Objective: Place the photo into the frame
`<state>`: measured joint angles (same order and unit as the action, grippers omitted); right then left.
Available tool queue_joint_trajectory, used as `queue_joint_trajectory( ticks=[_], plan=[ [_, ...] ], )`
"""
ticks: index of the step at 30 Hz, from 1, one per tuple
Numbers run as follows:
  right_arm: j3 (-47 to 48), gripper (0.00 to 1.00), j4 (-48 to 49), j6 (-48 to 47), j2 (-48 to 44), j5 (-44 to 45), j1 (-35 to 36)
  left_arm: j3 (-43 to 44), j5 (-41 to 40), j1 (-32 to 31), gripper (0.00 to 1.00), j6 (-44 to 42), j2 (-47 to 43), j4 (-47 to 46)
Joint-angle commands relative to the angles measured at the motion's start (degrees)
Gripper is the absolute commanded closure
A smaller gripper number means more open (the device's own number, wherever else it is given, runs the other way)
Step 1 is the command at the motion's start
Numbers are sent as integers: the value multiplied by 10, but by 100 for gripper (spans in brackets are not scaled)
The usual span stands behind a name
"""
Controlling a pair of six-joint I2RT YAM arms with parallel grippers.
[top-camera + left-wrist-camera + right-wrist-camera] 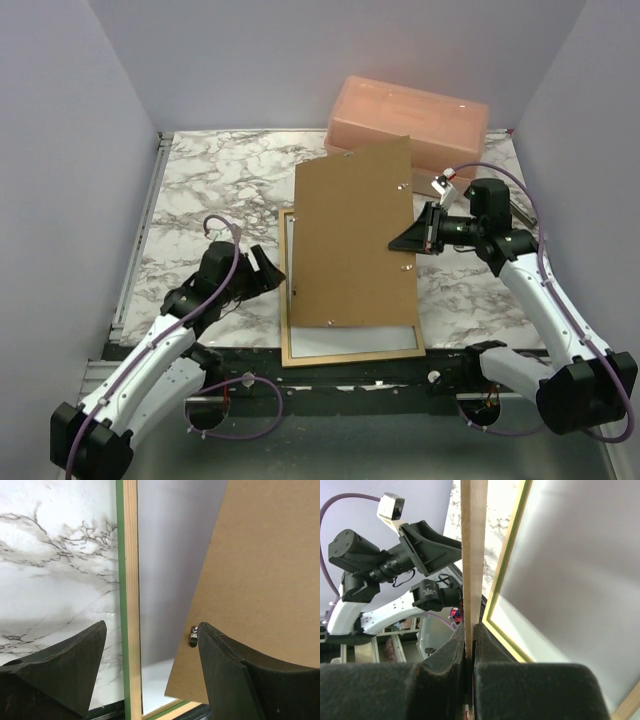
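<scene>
Top view: the frame (350, 357) lies pale-wood side up at the table's (220, 190) 6 o'clock. A brown board (350, 240) covers most of it and runs on toward a peach box (410, 115) at 1 o'clock. Only a white strip of the photo (350, 338) shows inside the frame. The right gripper (400, 243) meets the board's 3 o'clock edge. The left gripper (272, 270) sits at the frame's 9 o'clock.

Left wrist: the left gripper (152, 627) is spread wide and holds nothing. The frame's (131, 595) green-edged rail and the photo's (170, 570) blank side lie between its fingers. A small metal clip (193, 636) shows at the board's (265, 580) edge.

Right wrist: the right gripper (470, 630) is pinched on the board (472, 545), seen edge-on and raised off the frame (507, 565). The photo's printed side is hidden everywhere.
</scene>
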<state>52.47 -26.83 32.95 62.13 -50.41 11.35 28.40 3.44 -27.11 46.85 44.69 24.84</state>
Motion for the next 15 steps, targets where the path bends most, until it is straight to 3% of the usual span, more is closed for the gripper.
queue_joint_trajectory(
  ticks=[1, 4, 10, 15],
  plan=[
    [29, 99, 46, 20, -29, -96, 3, 36, -30, 9, 25, 26, -67, 62],
    [10, 99, 93, 52, -44, -137, 3, 61, -67, 9, 25, 25, -83, 102],
    [-58, 99, 291, 178, -70, -209, 3, 91, -109, 10, 25, 39, -111, 158],
    [-64, 99, 325, 205, -75, -234, 3, 144, -149, 11, 25, 27, -90, 198]
  ],
)
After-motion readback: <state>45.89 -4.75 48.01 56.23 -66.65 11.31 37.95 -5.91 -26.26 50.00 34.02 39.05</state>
